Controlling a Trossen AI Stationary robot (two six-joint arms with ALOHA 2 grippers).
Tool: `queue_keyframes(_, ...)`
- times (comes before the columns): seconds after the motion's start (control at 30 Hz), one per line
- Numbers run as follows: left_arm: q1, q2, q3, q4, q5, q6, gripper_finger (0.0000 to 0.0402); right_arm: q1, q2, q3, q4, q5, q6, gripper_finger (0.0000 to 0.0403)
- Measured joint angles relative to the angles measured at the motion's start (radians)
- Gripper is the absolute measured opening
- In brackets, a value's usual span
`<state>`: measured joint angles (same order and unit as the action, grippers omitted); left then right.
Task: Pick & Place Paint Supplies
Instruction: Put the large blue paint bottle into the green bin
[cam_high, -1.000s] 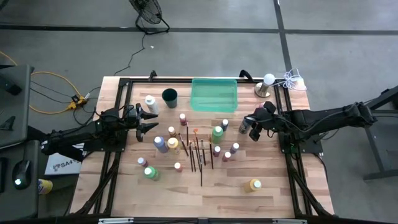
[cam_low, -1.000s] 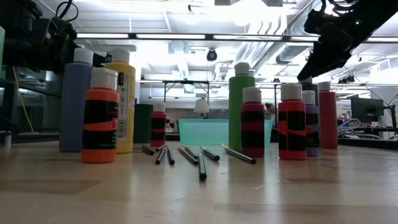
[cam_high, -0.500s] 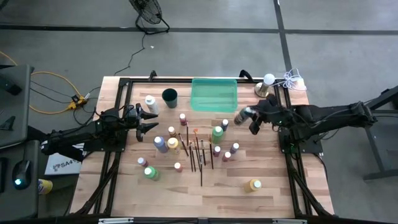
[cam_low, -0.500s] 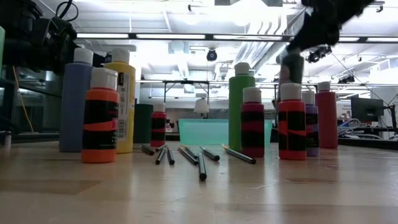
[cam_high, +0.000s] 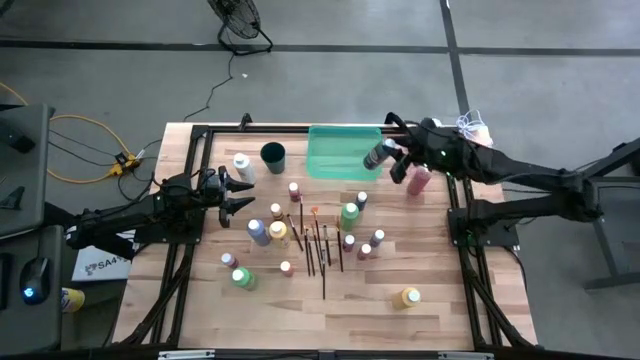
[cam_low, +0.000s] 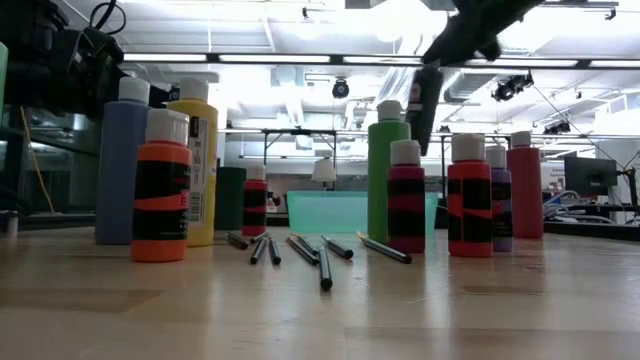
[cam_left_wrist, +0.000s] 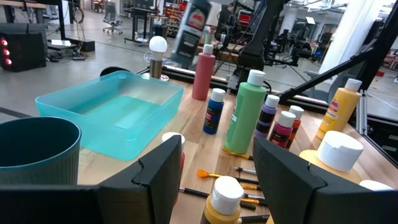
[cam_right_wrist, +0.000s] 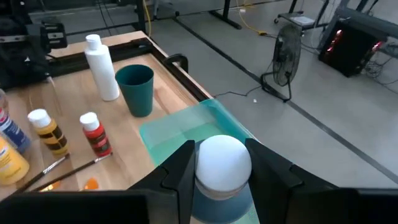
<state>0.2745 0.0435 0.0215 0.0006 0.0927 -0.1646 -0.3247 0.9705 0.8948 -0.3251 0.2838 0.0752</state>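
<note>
Nearest the low camera stand an orange paint bottle (cam_low: 161, 186), a yellow paint bottle (cam_low: 198, 165) behind it, and several dark-handled paintbrushes (cam_low: 322, 262) lying flat on the wooden table (cam_high: 350, 305). Behind them rise a tall green bottle (cam_low: 387, 170) and magenta and red ones, all upright on the wood. Further back sit the dark round cup (cam_high: 273, 154) and the translucent green tray (cam_high: 330, 160).

The step in hand looks like the carry-and-drop. The right gripper (cam_high: 396, 160) has its fingers closed around a dark bottle with a pale cap (cam_high: 377, 155), held tilted in the air at the right-hand end of the tray; the right wrist view shows the cap (cam_right_wrist: 222, 163) pinched between the two fingers with the tray just below. The next move probably calls for lowering the bottle over the tray floor and spreading the fingers, keeping clear of the tray wall and of the pink bottle (cam_high: 419, 179) standing close by.

The left gripper (cam_high: 236, 191) waits near the table's left side, fingers parted about halfway and holding nothing.

A second ago the right gripper was lower and nearer the front, carrying the same bottle; it has since risen and moved back toward the tray. The left arm has not moved, nor have the standing bottles
</note>
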Motion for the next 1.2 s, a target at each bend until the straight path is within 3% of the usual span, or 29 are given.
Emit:
queue_keyframes(0.2, 0.000, 0.000, 0.000, 0.000, 0.000, 0.000, 0.0194, -0.126, 0.122, 0.001, 0.093, -0.100, -0.018, 0.0112)
queue_keyframes(0.7, 0.000, 0.000, 0.000, 0.000, 0.000, 0.000, 0.0194, -0.296, 0.406, 0.002, 0.284, -0.039, 0.098, 0.0112)
queue_keyframes(1.1, 0.000, 0.000, 0.000, 0.000, 0.000, 0.000, 0.0194, -0.294, 0.600, 0.292, -0.011, -0.023, 0.147, 0.0112)
queue_keyframes(1.2, 0.000, 0.000, 0.000, 0.000, 0.000, 0.000, 0.0194, -0.294, 0.632, 0.296, -0.017, 0.049, 0.158, 0.0112)
